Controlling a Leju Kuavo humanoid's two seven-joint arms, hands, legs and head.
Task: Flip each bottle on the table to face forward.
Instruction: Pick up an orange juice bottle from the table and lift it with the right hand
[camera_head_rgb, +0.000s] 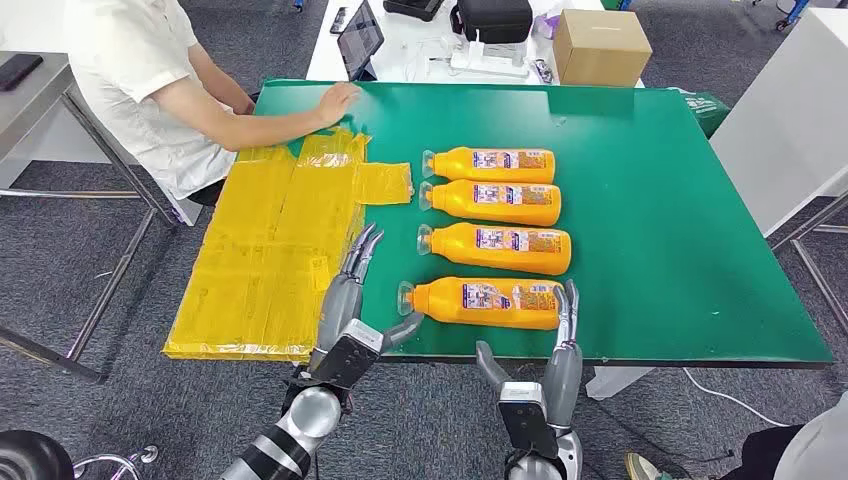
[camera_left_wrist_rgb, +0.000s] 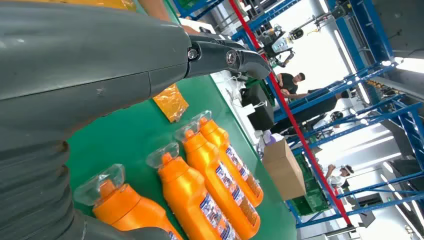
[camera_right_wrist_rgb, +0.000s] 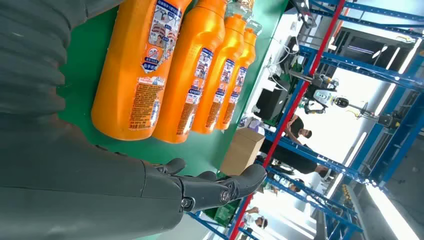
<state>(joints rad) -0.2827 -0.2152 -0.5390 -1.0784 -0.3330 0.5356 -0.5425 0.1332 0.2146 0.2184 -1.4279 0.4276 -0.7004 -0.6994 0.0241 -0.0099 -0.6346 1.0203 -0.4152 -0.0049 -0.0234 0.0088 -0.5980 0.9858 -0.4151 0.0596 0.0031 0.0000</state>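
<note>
Several orange bottles lie side by side on the green table (camera_head_rgb: 660, 200), clear caps to the left and printed labels facing up. The nearest bottle (camera_head_rgb: 490, 303) lies along the front edge, with another bottle (camera_head_rgb: 500, 248) just behind it. My left hand (camera_head_rgb: 345, 305) is open beside the nearest bottle's cap, fingers stretched forward and thumb close to the cap. My right hand (camera_head_rgb: 555, 375) is open at that bottle's base end, fingers upright beside it. The left wrist view shows the capped necks (camera_left_wrist_rgb: 125, 210) past my left hand (camera_left_wrist_rgb: 100, 75). The right wrist view shows the labelled bottle (camera_right_wrist_rgb: 140, 70) beyond my right hand (camera_right_wrist_rgb: 150, 195).
A sheet of yellow bags (camera_head_rgb: 270, 260) covers the table's left part. A person (camera_head_rgb: 150, 80) sits at the far left with a hand (camera_head_rgb: 335, 100) on the table. Behind stand a cardboard box (camera_head_rgb: 600, 45), a tablet (camera_head_rgb: 360, 40) and a black bag (camera_head_rgb: 495, 20).
</note>
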